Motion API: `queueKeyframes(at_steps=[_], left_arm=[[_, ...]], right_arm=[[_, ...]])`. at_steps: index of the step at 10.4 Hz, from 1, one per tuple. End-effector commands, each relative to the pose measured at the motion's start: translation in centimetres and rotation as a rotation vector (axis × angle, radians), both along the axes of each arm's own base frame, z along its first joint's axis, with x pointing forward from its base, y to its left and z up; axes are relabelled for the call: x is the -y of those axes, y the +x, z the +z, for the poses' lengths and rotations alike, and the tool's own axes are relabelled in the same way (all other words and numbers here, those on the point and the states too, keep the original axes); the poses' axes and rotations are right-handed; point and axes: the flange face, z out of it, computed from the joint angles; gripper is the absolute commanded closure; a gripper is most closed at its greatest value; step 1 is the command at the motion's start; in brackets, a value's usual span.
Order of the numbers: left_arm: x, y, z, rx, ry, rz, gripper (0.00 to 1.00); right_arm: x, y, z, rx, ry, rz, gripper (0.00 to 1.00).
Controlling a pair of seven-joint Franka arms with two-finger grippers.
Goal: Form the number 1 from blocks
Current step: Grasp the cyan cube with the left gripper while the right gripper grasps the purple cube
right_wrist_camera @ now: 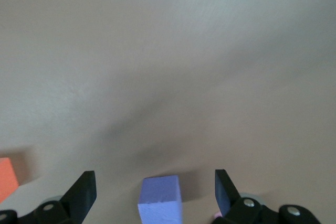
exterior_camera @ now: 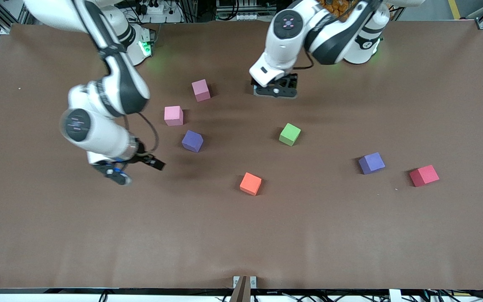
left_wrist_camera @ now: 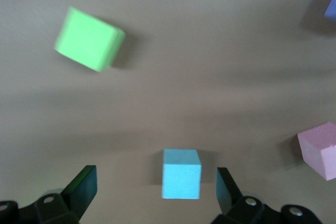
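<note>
Several blocks lie scattered on the brown table: two pink blocks (exterior_camera: 201,90) (exterior_camera: 173,115), a purple block (exterior_camera: 192,141), a green block (exterior_camera: 289,134), an orange block (exterior_camera: 250,183), another purple block (exterior_camera: 371,162) and a red block (exterior_camera: 424,175). My left gripper (exterior_camera: 276,90) hangs open, high over a light blue block (left_wrist_camera: 181,173), which shows on the table between its fingers, untouched. My right gripper (exterior_camera: 138,170) is open and tilted, just off the first purple block (right_wrist_camera: 160,199) toward the right arm's end. That block shows between its fingers, unheld.
In the left wrist view the green block (left_wrist_camera: 89,39) and a pink block (left_wrist_camera: 320,149) lie apart from the light blue one. The orange block (right_wrist_camera: 6,179) shows at the edge of the right wrist view. The table (exterior_camera: 141,235) is bare brown nearer the front camera.
</note>
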Motion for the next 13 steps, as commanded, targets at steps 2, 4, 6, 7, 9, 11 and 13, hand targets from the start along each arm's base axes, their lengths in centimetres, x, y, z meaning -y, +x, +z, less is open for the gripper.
queueKeyframes(at_steps=[2, 4, 6, 7, 9, 11, 13], left_arm=[[2.4, -3.4, -5.1, -0.065, -0.011, 0.076, 0.0], [3.2, -5.2, -7.6, -0.095, 0.003, 0.062, 0.0], [2.8, -6.9, -9.7, -0.105, 0.013, 0.043, 0.0], [2.6, -7.3, -10.3, -0.106, 0.02, 0.03, 0.0], [2.5, -7.5, -11.3, -0.09, 0.037, -0.01, 0.0], [2.9, -7.9, -12.5, -0.098, 0.014, -0.013, 0.0], [3.0, -8.4, -13.2, -0.104, 0.015, -0.022, 0.0]], right_arm=[[-1.5, -3.5, -4.7, 0.002, 0.019, -0.029, 0.0], [-3.8, -5.8, -6.2, -0.017, 0.01, 0.015, 0.0], [-5.2, -7.4, -7.3, -0.037, 0.0, 0.05, 0.0], [-5.3, -7.9, -7.8, -0.045, -0.004, 0.061, 0.0], [-5.7, -8.7, -8.6, -0.05, -0.009, 0.083, 0.0], [-6.8, -9.3, -8.9, -0.051, -0.006, 0.101, 0.0], [-7.4, -9.8, -9.3, -0.056, -0.01, 0.116, 0.0]])
